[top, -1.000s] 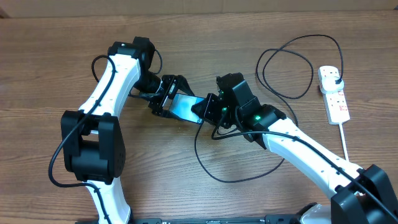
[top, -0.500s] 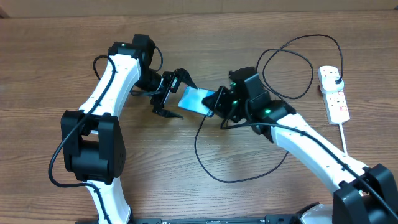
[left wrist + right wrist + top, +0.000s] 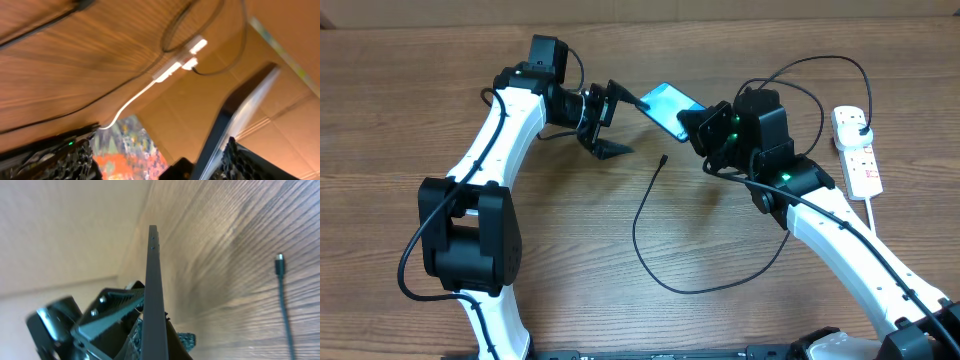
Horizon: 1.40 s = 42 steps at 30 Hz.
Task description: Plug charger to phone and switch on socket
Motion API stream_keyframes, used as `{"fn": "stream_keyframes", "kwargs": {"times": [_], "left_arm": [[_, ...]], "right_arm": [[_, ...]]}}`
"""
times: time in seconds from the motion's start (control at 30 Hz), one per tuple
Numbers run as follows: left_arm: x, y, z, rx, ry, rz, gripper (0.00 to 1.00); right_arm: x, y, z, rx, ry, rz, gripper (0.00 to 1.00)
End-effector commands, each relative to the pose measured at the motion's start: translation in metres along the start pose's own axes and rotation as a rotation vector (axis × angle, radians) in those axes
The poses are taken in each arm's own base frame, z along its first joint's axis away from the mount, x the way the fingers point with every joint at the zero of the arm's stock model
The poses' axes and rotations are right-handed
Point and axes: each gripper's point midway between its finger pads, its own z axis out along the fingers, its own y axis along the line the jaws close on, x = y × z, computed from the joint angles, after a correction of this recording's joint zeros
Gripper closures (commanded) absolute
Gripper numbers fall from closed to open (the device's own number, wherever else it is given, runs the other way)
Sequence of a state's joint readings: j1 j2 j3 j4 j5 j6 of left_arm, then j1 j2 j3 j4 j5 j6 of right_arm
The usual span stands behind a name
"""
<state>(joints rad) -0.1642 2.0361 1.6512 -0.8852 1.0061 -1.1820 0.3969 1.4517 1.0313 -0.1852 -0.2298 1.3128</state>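
My right gripper [image 3: 693, 123] is shut on the phone [image 3: 664, 104] and holds it tilted above the table; the light blue screen faces up. In the right wrist view the phone [image 3: 153, 280] shows edge-on between the right gripper's fingers [image 3: 156, 336]. My left gripper [image 3: 612, 122] is open, just left of the phone's free end. In the left wrist view the phone's edge [image 3: 240, 112] lies by one finger of the open left gripper [image 3: 160, 167]. The charger's connector tip [image 3: 663, 158] lies loose on the table, also seen in the right wrist view [image 3: 280, 260]. Its cable [image 3: 650, 265] loops round to a white plug in the socket [image 3: 858, 155].
The socket also shows in the left wrist view [image 3: 177, 62] with its white cord [image 3: 876, 235], which runs toward the table's front right. A loop of black cable [image 3: 790, 95] lies behind my right arm. The wooden table [image 3: 400, 120] ends at a cardboard wall at the back.
My right gripper has lifted the phone up and toward the back right. My left gripper has stayed open, swinging back with it.
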Motion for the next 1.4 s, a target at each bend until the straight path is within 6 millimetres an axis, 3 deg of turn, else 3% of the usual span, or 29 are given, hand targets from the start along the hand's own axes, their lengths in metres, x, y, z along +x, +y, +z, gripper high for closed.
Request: {"fn": "stream_keyframes", "kwargs": {"times": [0.0,0.2,0.3,0.4,0.43,0.77,0.9,1.0,1.1,1.37], "left_arm": [[0.015,-0.025,0.0,0.09,0.091,0.028,0.21],[0.015,-0.048,0.003,0.158,0.069,0.237,0.22],[0.018,-0.064,0.005,0.204,0.057,0.364,0.31],[0.022,-0.078,0.007,0.242,0.049,0.439,0.51],[0.024,-0.082,0.008,0.251,0.05,0.445,0.52],[0.031,-0.084,0.015,0.244,0.086,0.252,0.68],[0.035,-0.084,0.02,0.235,0.098,0.232,0.78],[0.038,-0.083,0.024,0.228,0.097,0.236,0.8],[0.037,-0.083,0.025,0.227,0.092,0.228,0.92],[0.037,-0.083,0.025,0.225,0.094,0.196,0.96]], "right_arm": [[-0.012,0.032,-0.014,-0.103,-0.065,0.166,0.96],[-0.013,0.039,-0.014,-0.135,-0.061,0.219,0.96],[-0.013,0.042,-0.015,-0.148,-0.062,0.216,0.96],[-0.013,0.042,-0.015,-0.148,-0.062,0.218,0.96],[-0.013,0.042,-0.015,-0.148,-0.061,0.223,0.96],[-0.013,0.05,-0.015,-0.182,-0.065,0.325,0.96],[-0.008,0.051,-0.014,-0.186,-0.073,0.36,0.96],[-0.005,0.054,-0.013,-0.195,-0.073,0.359,0.96],[-0.003,0.051,-0.012,-0.179,-0.073,0.361,0.96],[-0.002,0.05,-0.012,-0.175,-0.069,0.361,0.96]]}}
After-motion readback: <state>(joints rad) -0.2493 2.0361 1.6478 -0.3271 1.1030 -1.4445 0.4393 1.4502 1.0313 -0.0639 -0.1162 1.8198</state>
